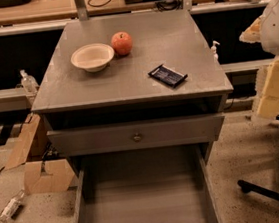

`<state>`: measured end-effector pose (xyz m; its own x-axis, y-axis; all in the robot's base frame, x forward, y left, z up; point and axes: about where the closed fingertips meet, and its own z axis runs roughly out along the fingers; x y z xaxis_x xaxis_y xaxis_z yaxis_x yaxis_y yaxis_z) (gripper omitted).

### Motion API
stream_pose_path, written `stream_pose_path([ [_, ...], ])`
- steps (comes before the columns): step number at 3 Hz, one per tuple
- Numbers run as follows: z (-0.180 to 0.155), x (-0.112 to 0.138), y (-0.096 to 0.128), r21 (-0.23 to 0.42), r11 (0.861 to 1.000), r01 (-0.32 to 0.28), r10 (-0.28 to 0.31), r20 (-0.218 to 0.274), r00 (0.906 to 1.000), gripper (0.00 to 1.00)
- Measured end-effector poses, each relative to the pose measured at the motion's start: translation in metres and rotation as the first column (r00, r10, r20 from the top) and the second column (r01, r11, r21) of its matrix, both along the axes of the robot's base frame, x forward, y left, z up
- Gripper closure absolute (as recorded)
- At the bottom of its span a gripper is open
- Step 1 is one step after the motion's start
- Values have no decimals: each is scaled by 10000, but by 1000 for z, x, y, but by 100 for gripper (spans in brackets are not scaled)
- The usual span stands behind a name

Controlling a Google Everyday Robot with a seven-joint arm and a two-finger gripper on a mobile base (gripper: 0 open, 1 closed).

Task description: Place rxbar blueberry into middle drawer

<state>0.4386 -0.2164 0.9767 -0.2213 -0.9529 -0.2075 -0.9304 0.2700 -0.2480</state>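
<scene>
The rxbar blueberry [167, 75], a flat dark navy bar with pale lettering, lies at an angle on the right front part of the grey cabinet top [126, 80]. The middle drawer [145, 203] is pulled out wide open below, and its grey floor is bare. Above it is a shallow grey drawer front with a small round knob [137, 137]. My open white and yellowish gripper shows at the right edge, level with the cabinet top and apart from the bar.
A pale bowl [92, 56] and a red apple [121, 43] sit at the back left of the cabinet top. Cardboard [39, 160] and a bottle [12, 206] lie on the floor at left. A black chair base [274, 188] stands at right.
</scene>
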Motion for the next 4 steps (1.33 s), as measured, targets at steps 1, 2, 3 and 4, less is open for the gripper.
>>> stream_pose_path([
  [1,-1,8,2,31,10000,54,-55,57,10000,0],
  [2,-5,43,9,765,9970,73,-114,530,9985,0],
  [3,-9,84,9,1493,9874,525,-704,1173,9906,0],
  [4,-11,121,5,2260,9657,1276,-1630,1454,9759,0],
])
